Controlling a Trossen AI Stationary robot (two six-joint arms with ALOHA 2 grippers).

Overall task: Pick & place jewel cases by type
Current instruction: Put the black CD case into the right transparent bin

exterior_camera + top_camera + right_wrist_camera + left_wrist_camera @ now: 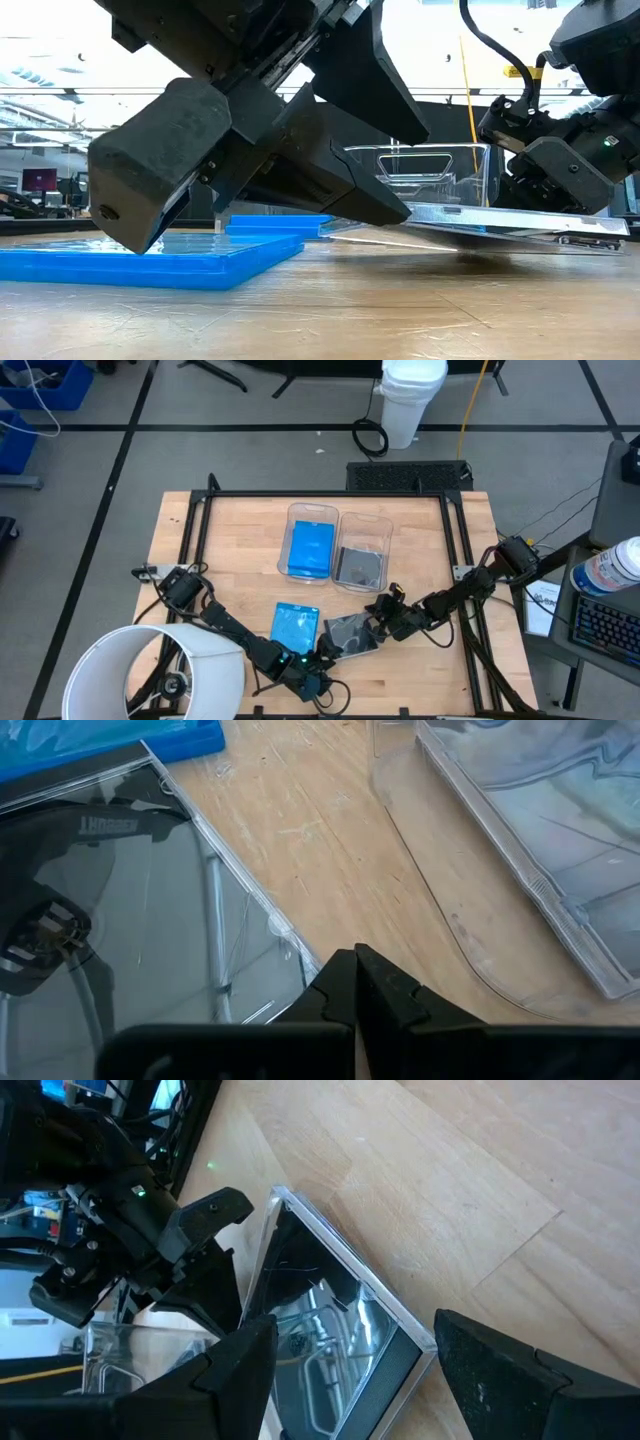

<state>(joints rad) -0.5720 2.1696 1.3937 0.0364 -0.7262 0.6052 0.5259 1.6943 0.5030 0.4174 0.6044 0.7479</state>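
High view: two clear rectangular plastic bins [362, 520] stand side by side mid-table; the left bin [310, 510] holds a bright translucent blue jewel case [311, 548], the right one a dark smoky case [358, 567].
Loose cases: a second blue square case [296, 627] lies flat on the pale wooden table [240, 540], and just beside it a thin smoky grey jewel case [352, 634] sits nearer the right arm.
Right gripper [385, 610]: fingers pressed together at the smoky case's edge nearest the bins; the low view shows the case [520, 220] tilted, that edge lifted, so I judge it pinched by the rim.
Left gripper [350, 1370]: jaws spread wide, fingers either side of the smoky case's opposite corner, touching nothing I can make out.
Handling: the case looks light, rigid and slick, with brittle plastic that could crack or pop open if squeezed mid-panel.
Where to hold: across opposite edges near a corner, firmly enough that it does not slide.
Destination: by colour, the right bin.
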